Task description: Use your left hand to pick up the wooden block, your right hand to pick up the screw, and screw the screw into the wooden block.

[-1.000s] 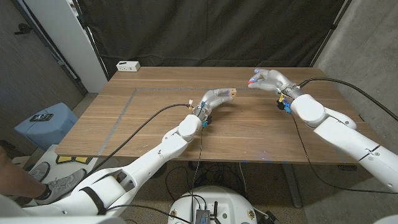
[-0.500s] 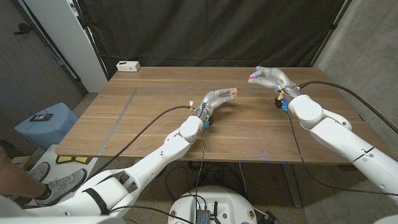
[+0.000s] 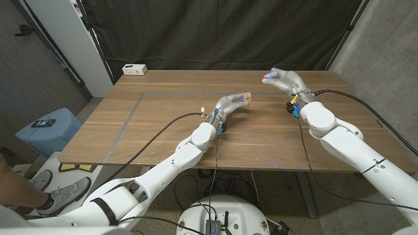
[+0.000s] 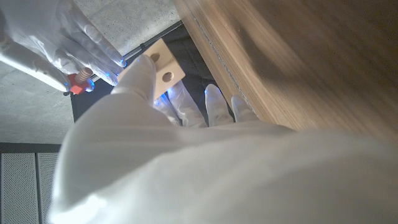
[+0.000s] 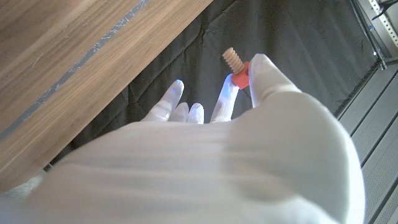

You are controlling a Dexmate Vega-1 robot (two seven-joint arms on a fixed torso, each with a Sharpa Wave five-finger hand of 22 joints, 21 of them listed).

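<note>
Wooden table (image 3: pixel 157 130) underneath, tape line running along its far left part. Above the middle, left hand (image 3: pixel 230 103) raised off the surface, fingers clamped on the wooden block (image 3: pixel 244 98); block tipped out toward the right, holes on its face (image 4: pixel 163 65) turned toward the other hand, probably to offer a target. To the right and slightly farther back, right hand (image 3: pixel 282 80) also lifted, thumb and a finger pinched on the red-headed screw (image 5: pixel 234 64), remaining fingers spread apart. Threaded tip poking clear of the fingertips, likely so it can enter a hole. Block and screw near each other but apart; closing the gap and lining up tip with hole looks like the next need.
</note>
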